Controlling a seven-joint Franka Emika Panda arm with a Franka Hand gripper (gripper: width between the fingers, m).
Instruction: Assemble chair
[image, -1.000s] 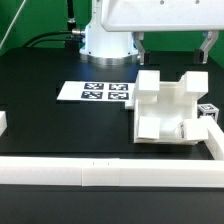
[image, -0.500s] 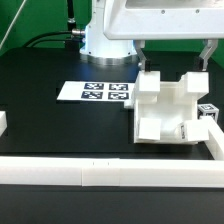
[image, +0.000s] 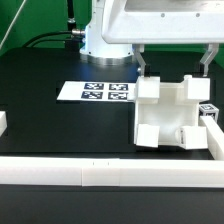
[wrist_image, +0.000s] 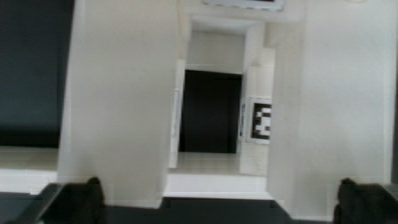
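Observation:
The chair (image: 165, 115) is a chunky white assembly of joined parts standing on the black table at the exterior view's right. My gripper (image: 172, 64) hangs just above its top, open wide and empty, with one finger (image: 141, 64) over the left upright and the other (image: 204, 62) over the right one. In the wrist view the chair's white walls (wrist_image: 125, 90) fill the picture, with a marker tag (wrist_image: 260, 120) beside a dark gap. My gripper (wrist_image: 222, 203) shows only as dark fingertips (wrist_image: 75, 200) at the two lower corners, straddling the part.
The marker board (image: 95, 92) lies left of the chair. A long white border rail (image: 90, 172) runs along the front, another rail (image: 213, 138) hugs the chair's right side. A small tagged white piece (image: 208, 110) sits there too. The robot base (image: 105, 40) stands behind.
My gripper has come down a little toward the chair's top, still open. The chair itself has moved slightly toward the exterior camera.

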